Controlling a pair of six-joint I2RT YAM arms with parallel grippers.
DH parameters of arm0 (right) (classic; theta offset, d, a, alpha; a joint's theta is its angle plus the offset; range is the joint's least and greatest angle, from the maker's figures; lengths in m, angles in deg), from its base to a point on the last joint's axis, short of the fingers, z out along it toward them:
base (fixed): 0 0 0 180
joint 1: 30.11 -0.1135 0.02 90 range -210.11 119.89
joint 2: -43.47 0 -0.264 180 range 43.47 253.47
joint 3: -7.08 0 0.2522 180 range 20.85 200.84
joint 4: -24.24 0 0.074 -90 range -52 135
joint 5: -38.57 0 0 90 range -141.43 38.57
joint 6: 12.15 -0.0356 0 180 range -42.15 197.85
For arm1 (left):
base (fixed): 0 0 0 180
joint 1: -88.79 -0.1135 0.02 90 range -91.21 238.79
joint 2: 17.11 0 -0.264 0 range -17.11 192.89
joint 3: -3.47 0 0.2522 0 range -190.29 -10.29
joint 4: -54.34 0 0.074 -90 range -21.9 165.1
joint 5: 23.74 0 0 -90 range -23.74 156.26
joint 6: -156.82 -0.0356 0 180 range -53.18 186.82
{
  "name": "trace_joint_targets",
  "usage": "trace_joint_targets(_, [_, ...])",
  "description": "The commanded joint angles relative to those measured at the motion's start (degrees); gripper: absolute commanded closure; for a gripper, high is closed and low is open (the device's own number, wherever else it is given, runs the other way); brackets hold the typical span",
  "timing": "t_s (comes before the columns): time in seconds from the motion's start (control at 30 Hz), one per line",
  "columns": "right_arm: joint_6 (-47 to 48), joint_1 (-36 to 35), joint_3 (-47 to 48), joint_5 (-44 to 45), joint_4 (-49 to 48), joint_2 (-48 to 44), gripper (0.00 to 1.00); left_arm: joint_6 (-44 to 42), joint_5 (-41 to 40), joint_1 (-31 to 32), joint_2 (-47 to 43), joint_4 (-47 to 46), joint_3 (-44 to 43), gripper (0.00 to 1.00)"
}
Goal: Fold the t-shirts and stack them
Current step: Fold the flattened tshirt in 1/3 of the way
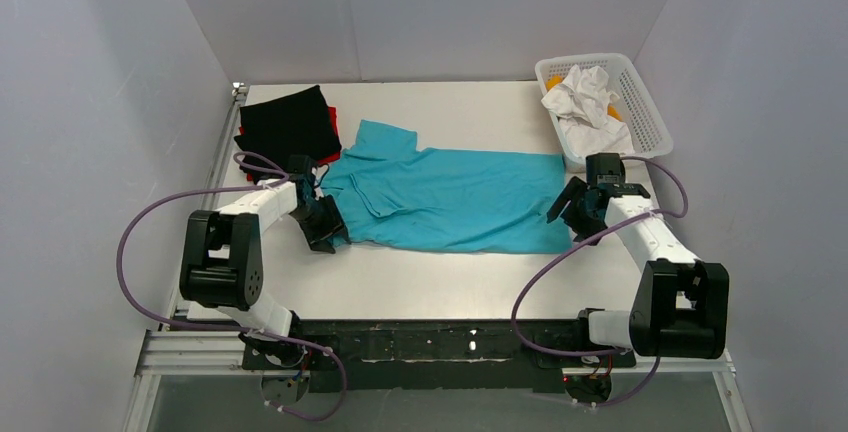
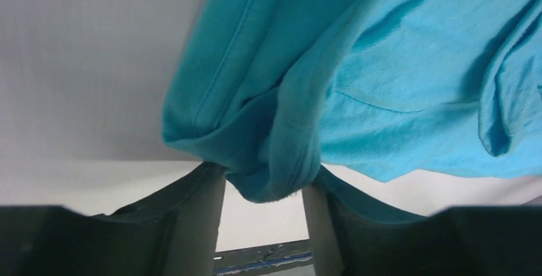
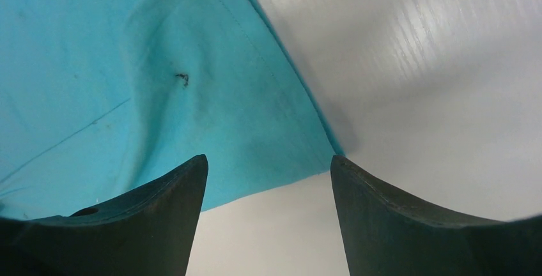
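Observation:
A turquoise-blue t-shirt [image 1: 450, 197] lies spread across the middle of the table, collar to the left. My left gripper [image 1: 325, 224] is at the shirt's near-left corner. In the left wrist view it [image 2: 265, 183] is closing on a bunched fold of the shirt [image 2: 281, 161], which is raised off the table. My right gripper [image 1: 562, 210] is at the shirt's right hem. In the right wrist view it [image 3: 268, 164] is open and empty, just above the hem corner [image 3: 255, 135]. A folded black t-shirt [image 1: 290, 124] lies on a red one [image 1: 333, 124] at the back left.
A white mesh basket [image 1: 650, 112] stands at the back right with crumpled white cloth [image 1: 585, 102] and something orange in it. White walls close in the table on three sides. The near table edge is a black rail [image 1: 440, 342] with the arm bases.

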Motion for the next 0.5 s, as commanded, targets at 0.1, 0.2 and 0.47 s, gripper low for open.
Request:
trace_joint_targets(0.1, [-3.09, 4.01, -2.66, -1.93, -1.04, -0.94, 0.22, -1.13, 1.27, -0.37, 1.52, 3.33, 0.63, 0.73])
trace_joint_targets(0.2, [-4.13, 4.27, -3.26, -2.98, -1.46, 0.42, 0.24, -1.89, 0.52, -0.53, 1.99, 5.29, -0.38, 0.93])
trace_joint_targets(0.47, [-6.56, 4.66, -4.07, -3.13, -3.11, 4.94, 0.36, -2.67, -2.70, -0.62, -0.48, 8.05, 0.24, 1.00])
